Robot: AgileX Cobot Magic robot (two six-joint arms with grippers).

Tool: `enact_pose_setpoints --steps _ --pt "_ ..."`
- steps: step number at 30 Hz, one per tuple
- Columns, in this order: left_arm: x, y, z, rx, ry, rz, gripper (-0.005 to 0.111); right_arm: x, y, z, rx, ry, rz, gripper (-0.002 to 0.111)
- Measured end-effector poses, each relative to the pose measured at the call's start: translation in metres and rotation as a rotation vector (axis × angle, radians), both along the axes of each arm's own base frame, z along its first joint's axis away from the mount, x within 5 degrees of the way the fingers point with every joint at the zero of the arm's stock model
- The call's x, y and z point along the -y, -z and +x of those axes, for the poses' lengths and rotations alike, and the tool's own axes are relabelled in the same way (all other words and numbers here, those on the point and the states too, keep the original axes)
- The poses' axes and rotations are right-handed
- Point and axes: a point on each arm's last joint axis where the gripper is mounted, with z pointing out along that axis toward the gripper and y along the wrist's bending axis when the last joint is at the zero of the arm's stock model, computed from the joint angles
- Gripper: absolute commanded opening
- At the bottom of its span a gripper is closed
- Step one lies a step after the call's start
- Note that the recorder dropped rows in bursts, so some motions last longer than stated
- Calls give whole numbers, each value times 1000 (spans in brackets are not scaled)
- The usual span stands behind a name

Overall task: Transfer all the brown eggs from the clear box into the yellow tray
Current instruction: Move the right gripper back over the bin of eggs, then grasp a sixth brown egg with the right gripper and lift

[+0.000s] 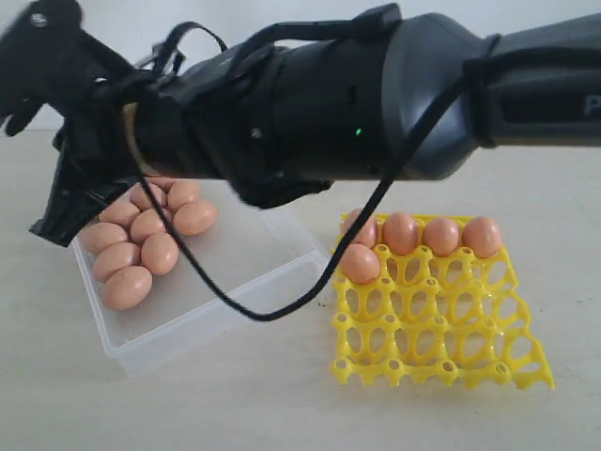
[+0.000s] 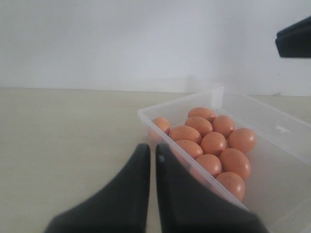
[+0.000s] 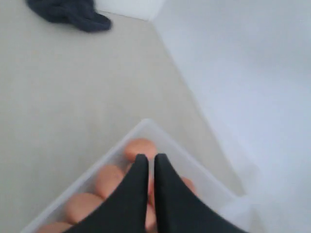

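The clear box (image 1: 239, 249) sits on the counter (image 1: 282, 404) at the left of the exterior view, with the yellow tray (image 1: 432, 329) just beside it on the right. Most of the brown eggs (image 1: 160, 252) lie bunched at the box's left end; the left wrist view shows eleven of them there. Five more stand in the tray: four fill its back row and one sits in the next row, at the end nearest the box.

A black arm (image 1: 357, 103) reaches across from the right, carrying the right hand (image 3: 147, 156) over the egg cluster. Its fingers are pressed together with only a thin slit between them, and they pinch nothing. The eggs lie directly beneath its tips; it touches none of them.

The left hand (image 2: 152, 145) is likewise pressed together and empty. Its tips are high above the counter, short of the box, with the eggs just beyond the box wall.

The right wrist view shows the left hand well apart from the box.
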Motion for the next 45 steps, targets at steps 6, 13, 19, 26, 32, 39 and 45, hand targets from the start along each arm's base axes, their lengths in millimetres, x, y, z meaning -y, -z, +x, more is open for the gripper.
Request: enact_pose_setpoints --steps 6,13,19,26,32,39,45 --pt "0 0 0 0 0 0 4 18 7 -7 -137 339 -256 0" --pt "0 0 0 0 0 0 4 29 18 19 -690 352 -165 8" --pt "0 0 0 0 0 0 4 13 26 60 -865 355 104 49" --pt "0 0 0 0 0 0 4 -10 67 82 -987 420 195 51" --pt "0 0 0 0 0 0 4 -16 102 94 -1066 490 190 51" --pt "0 0 0 0 0 0 4 3 117 114 -1103 578 232 51" --pt "0 0 0 0 0 0 4 14 119 127 -1088 609 283 51"
